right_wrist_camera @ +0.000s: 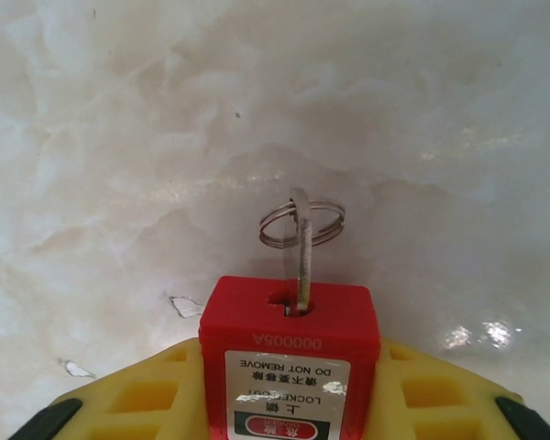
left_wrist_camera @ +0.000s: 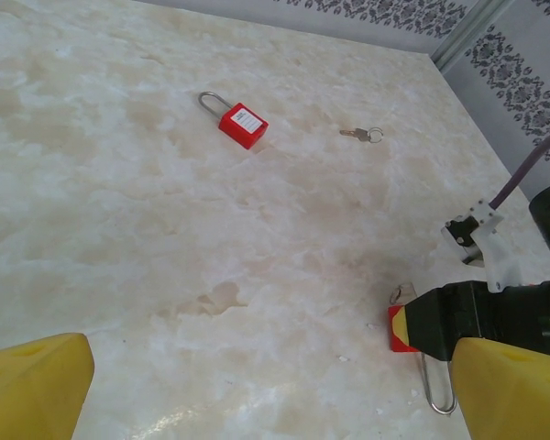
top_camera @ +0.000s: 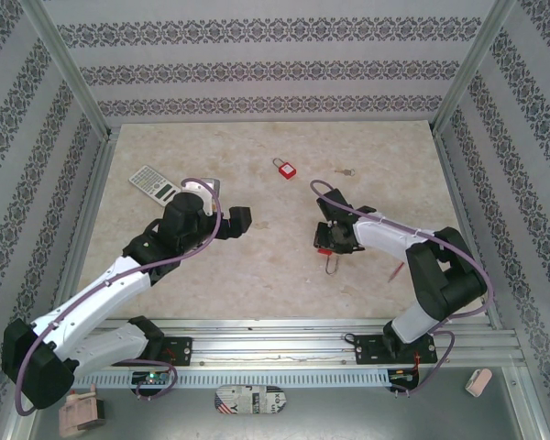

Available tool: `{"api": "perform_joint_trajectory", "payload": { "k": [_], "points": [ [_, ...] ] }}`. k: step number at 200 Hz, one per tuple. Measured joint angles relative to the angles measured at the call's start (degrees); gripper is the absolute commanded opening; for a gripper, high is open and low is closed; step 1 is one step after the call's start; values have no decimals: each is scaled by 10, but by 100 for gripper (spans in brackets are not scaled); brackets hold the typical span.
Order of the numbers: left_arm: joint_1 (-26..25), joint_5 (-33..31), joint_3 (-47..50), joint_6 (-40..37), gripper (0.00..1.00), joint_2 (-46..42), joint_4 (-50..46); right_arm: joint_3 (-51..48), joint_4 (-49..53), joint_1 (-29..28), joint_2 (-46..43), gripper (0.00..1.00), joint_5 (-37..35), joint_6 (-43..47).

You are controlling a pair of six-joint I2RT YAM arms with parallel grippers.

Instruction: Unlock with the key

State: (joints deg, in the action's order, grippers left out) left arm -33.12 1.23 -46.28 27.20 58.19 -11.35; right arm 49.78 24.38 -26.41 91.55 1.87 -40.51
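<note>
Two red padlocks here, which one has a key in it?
The near padlock clamped in the right gripper: a ringed key stands in its keyhole. The far padlock lies free, a loose key apart from it.

Key [right_wrist_camera: 298, 247] in padlock [right_wrist_camera: 289, 339]; calc [top_camera: 153, 182] far L

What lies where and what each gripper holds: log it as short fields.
left gripper: open, holding nothing
right gripper: shut on held padlock
key: inserted in the held padlock's keyhole, ring attached
second padlock: red, lying free at the far middle of the table
loose key: right of the second padlock, apart from it
calculator: far left, beyond the left gripper
</note>
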Motion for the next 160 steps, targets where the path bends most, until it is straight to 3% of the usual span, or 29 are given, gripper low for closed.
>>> {"api": "perform_joint_trajectory", "payload": {
  "k": [67,147,160],
  "points": [
    [11,1,0,-12,100,-8,-17,1,16,27,-8,59,23,4],
    [17,3,0,-14,100,-11,-20,7,35,38,-57,64,46,18],
    [17,6,0,-14,100,-11,-20,7,34,38,-58,73,48,21]
  ]
}}
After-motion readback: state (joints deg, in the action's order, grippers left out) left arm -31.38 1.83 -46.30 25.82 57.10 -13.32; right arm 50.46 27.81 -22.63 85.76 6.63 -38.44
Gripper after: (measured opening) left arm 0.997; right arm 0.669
